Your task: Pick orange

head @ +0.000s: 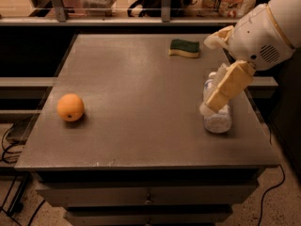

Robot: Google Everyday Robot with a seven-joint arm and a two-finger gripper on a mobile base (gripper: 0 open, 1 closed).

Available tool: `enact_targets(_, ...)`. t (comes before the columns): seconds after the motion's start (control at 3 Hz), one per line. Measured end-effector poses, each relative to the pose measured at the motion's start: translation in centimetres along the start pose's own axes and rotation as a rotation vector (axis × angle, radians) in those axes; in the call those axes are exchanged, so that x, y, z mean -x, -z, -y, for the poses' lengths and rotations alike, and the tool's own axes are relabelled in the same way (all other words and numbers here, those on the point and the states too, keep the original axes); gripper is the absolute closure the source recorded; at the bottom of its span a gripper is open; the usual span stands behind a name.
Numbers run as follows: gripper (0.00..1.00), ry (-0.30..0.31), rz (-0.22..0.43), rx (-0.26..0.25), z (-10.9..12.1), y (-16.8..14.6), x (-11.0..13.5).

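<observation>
Drawer front [148, 199]: nearest to me, under the table's front edge, well below and to the left of the jaws.
Table [141, 145]: a grey, flat top that carries the three things I can see. The jaws hang over its right side.
Orange [70, 107]: it sits on the table near the left edge, well apart from the jaws, far off to their left and a little nearer to me than they are. Nothing touches it, and a small dark dot shows on its skin.
Bottle [217, 121]: clear plastic, lying on its side near the right edge, directly under the jaws. The lower finger crosses in front of its middle and hides that part. I cannot tell whether they touch.
Jaws: wide, holding nothing. The lower tan finger [226, 86] slants down and to the left over the bottle. The upper tan finger [217, 37] sits well apart from it, higher and farther back.
Arm [263, 32]: a white rounded housing just behind the jaws, coming in from the upper right.
Sponge [184, 48]: green on top and yellow beneath, flat on the far part of the table. It is beyond the jaws, a little to their left, and apart from them.
Shelf [117, 20]: runs across behind the table, farther back than the jaws, with packages standing on it.
</observation>
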State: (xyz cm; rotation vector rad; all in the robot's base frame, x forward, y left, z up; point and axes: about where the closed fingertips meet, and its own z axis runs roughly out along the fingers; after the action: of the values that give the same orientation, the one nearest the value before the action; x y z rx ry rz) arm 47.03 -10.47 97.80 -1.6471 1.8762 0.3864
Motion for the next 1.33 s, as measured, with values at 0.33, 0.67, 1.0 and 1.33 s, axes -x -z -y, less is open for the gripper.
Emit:
enact_targets(0.33,0.00,-0.002,0.007,0.001,-0.2,0.1,0.3)
enact_targets(0.67,0.00,-0.015,0.017,0.016,-0.2,-0.1,0.3)
enact_targets(1.0,0.00,-0.013,0.089,0.070,-0.7,-2.5,1.5)
enact_targets(1.33,0.00,0.006,0.197,0.144,-1.9,-6.2,4.4)
